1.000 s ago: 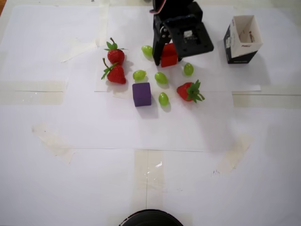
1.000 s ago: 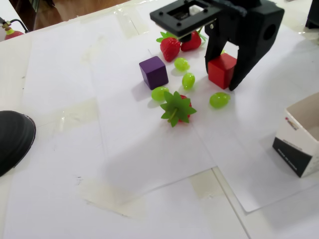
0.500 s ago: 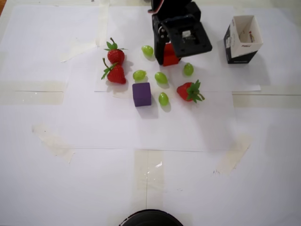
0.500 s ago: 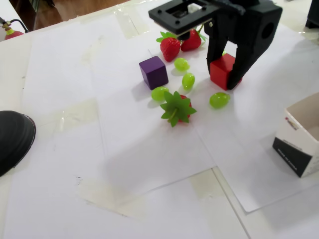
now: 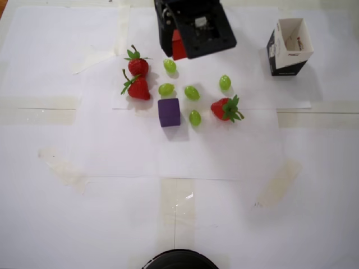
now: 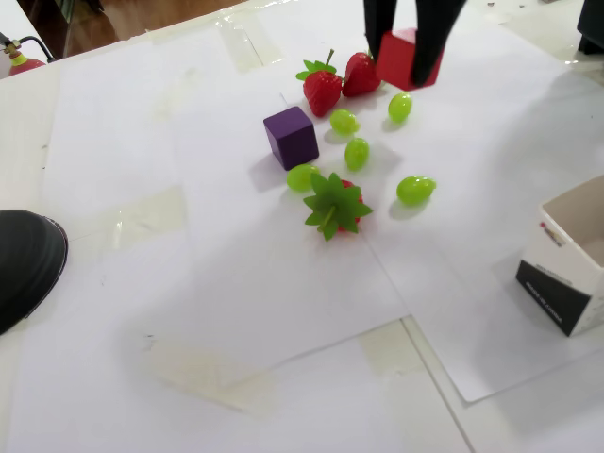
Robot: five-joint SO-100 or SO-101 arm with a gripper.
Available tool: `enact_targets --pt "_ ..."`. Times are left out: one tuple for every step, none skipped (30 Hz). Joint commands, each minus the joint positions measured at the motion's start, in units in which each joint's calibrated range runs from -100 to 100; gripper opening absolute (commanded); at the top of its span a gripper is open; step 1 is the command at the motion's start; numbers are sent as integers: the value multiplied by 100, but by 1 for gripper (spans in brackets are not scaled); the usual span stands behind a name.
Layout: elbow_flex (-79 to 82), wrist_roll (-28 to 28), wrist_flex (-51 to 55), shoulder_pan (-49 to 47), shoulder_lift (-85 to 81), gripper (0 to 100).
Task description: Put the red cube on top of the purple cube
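Red cube (image 6: 401, 55) betw. fingers (image 6: 427, 42)

Red cube (image 6: 404, 57) between the jaws, behind the grapes (image 6: 357, 152); purple cube (image 6: 291, 137) left, fixed view.

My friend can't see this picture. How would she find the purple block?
Start at the white paper sheet on the table and find the cluster of fruit near its top middle. At the cluster's lower edge, below a green grape and right of two strawberries, sits the purple cube. It is the only dark, square-sided thing there; everything beside it is round or leafy.
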Motion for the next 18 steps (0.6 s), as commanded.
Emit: enact_targets --pt "-1686 54 423 201 340 4" --pt "-1877 34 456 216 444 4" --pt "-2077 24 488 231 564 4" --pt "-2240 10 488 238 684 4" --pt "-2358 -10 480 245 779 4" --pt "-2477 -29 456 245 891 4" --pt "-2577 -49 415 253 1011 4" --pt "-2695 -54 366 253 1140 4" --pt "-2822 -73 317 253 1278 3" --pt "-2913 -83 284 260 1381 3" --pt "-3022 -83 235 267 1510 3" --pt "-3131 -83 202 275 1613 3" --pt "-3213 -88 186 290 1708 3" --pt "-3304 -93 153 297 1802 3" --pt "-3413 -88 137 304 1897 3" --pt "-3522 -78 129 312 1983 3" --pt "-3658 -63 129 312 2069 3" --pt "-3768 -49 137 319 2146 3"
